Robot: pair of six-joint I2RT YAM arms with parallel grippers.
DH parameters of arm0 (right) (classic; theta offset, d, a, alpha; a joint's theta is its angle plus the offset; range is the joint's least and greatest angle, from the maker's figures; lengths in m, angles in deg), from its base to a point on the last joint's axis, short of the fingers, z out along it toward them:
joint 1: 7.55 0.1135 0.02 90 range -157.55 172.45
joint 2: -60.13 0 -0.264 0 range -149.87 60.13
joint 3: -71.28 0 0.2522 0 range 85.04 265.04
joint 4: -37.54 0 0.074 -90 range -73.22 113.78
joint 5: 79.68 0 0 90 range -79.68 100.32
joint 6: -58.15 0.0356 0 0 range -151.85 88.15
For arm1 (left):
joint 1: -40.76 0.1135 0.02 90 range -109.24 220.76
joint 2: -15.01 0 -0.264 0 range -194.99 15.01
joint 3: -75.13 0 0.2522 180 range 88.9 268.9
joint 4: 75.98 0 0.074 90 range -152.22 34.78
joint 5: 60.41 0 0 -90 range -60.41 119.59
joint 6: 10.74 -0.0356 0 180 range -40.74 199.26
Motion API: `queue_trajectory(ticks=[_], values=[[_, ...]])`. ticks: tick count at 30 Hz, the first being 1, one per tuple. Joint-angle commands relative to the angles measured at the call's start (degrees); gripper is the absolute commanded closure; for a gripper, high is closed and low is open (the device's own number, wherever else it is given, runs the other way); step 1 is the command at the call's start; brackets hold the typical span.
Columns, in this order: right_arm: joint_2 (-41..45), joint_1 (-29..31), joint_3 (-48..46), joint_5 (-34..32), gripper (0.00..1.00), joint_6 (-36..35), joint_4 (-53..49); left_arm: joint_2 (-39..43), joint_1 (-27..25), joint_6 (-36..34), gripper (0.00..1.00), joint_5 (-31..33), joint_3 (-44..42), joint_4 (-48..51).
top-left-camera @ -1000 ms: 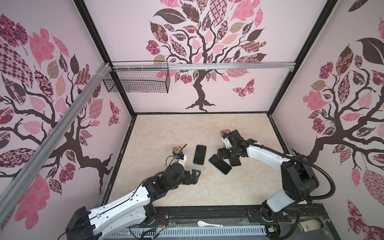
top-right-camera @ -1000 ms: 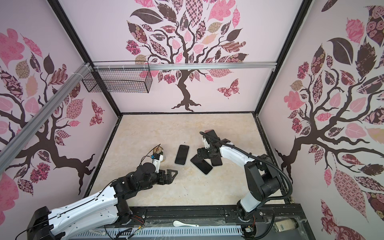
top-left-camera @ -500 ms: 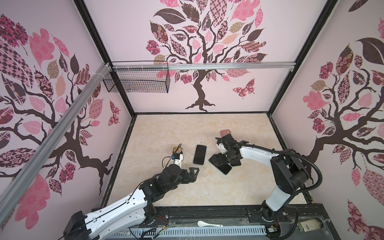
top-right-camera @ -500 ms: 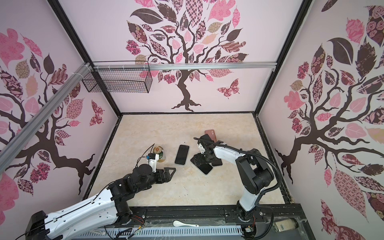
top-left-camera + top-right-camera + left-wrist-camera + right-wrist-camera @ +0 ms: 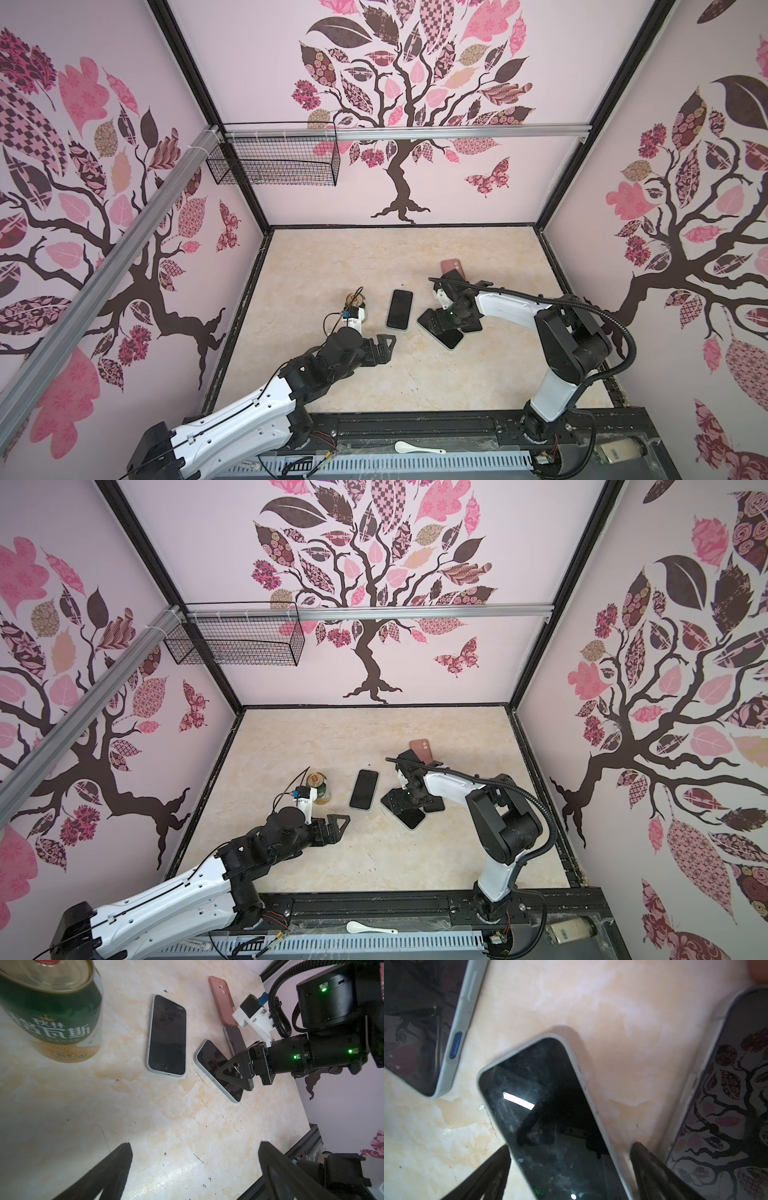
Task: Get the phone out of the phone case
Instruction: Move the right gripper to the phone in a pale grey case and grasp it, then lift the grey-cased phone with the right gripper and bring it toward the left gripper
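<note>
Straddling a cased phone (image 5: pixel 550 1115), the right gripper (image 5: pixel 571 1146) holds jaws wide — clamping nothing. From above, at its eight o'clock, the left gripper (image 5: pixel 384 345) hovers, spread and empty.

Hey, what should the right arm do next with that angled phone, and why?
Likely close the right gripper: its fingers stand open astride the angled cased phone, one beside each long edge, nothing gripped yet.

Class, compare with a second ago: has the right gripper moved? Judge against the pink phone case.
Yes. The right gripper has shifted toward the table's near edge, away from the pink phone case, now more exposed.
</note>
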Motion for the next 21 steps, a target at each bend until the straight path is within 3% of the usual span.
queue_trajectory(ticks=[1, 8, 16, 21], values=[[0.3, 1.6, -0.9, 0.1, 0.06, 0.0, -3.0, 0.1, 0.3, -0.8, 0.02, 0.3, 0.7, 0.1], [0.0, 5.7, -1.0, -4.8, 0.06, 0.4, -5.4, 1.8, 2.3, -0.7, 0.02, 0.1, 0.3, 1.6], [-0.6, 9.9, -1.4, -9.8, 0.11, 1.9, -7.8, 7.4, 12.2, -0.8, 0.04, -4.9, -0.8, 4.9], [-1.8, 9.9, -0.6, -10.1, 0.13, 2.6, -7.0, 6.4, 12.6, -1.2, 0.04, -5.8, -0.6, 5.2]])
